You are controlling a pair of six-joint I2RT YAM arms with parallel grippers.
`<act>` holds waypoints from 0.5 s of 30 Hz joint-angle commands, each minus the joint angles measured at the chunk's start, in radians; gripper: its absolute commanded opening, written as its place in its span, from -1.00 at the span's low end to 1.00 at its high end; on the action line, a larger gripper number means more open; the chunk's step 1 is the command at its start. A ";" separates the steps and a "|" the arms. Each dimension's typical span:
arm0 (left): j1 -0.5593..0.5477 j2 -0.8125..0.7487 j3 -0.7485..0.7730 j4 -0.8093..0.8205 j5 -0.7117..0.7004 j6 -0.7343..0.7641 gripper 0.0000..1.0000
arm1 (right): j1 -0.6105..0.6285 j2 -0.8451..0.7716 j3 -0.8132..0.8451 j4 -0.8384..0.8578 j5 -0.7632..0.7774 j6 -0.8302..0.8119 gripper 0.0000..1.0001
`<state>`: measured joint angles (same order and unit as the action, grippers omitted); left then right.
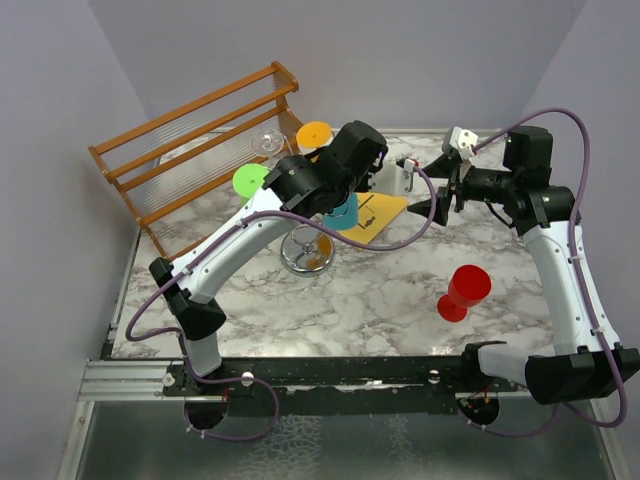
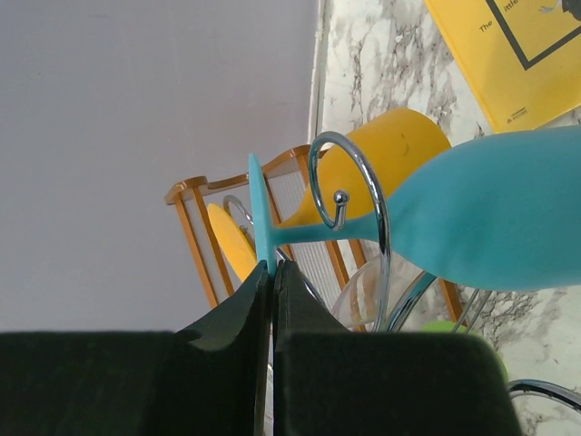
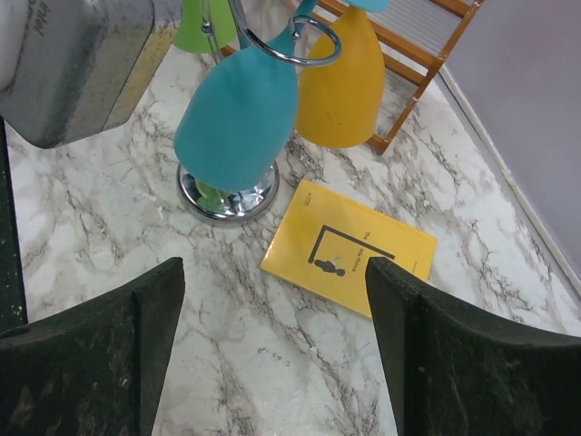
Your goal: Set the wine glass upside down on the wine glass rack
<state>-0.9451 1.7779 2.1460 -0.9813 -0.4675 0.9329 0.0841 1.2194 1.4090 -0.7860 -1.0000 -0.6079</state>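
Two sets: left jaws pinch the glass [image 2: 490, 218] by its foot, hanging it bowl-down on the rack [image 1: 297, 260]; right jaws gape empty.

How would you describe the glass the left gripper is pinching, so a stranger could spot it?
Before the slatted wooden rack at back left stands a chrome wire stand. The teal wine glass hangs upside down in one curled loop, its foot pinched by the left gripper. Only it is teal, beside an orange glass and a green glass.

Yellow booklet [image 3: 349, 250] with a black hangman drawing, its small print illegible.
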 commanded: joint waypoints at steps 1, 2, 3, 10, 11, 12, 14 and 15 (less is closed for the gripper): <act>-0.009 -0.042 0.025 -0.008 -0.039 -0.006 -1.00 | 0.000 0.003 0.005 0.005 0.019 -0.009 0.61; -0.010 -0.044 0.027 -0.016 -0.033 -0.009 -1.00 | 0.000 0.003 0.005 0.006 0.020 -0.009 0.61; -0.011 -0.043 0.030 -0.022 -0.026 -0.013 -1.00 | 0.000 0.003 0.004 0.007 0.020 -0.009 0.61; -0.015 -0.054 0.058 -0.064 0.039 -0.024 -1.00 | 0.000 0.004 0.002 0.011 0.024 -0.007 0.61; -0.015 -0.055 0.065 -0.070 0.055 -0.024 -1.00 | 0.000 0.005 0.001 0.010 0.024 -0.006 0.61; -0.016 -0.056 0.072 -0.075 0.066 -0.026 -1.00 | 0.000 0.005 0.001 0.011 0.024 -0.005 0.61; -0.019 -0.057 0.081 -0.083 0.086 -0.029 -1.00 | 0.000 0.003 0.000 0.011 0.024 -0.005 0.61; -0.021 -0.056 0.085 -0.087 0.094 -0.030 -1.00 | 0.000 0.003 0.000 0.011 0.024 -0.005 0.61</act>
<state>-0.9516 1.7679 2.1853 -1.0416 -0.4335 0.9207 0.0841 1.2194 1.4090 -0.7856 -0.9886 -0.6079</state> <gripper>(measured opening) 0.028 0.804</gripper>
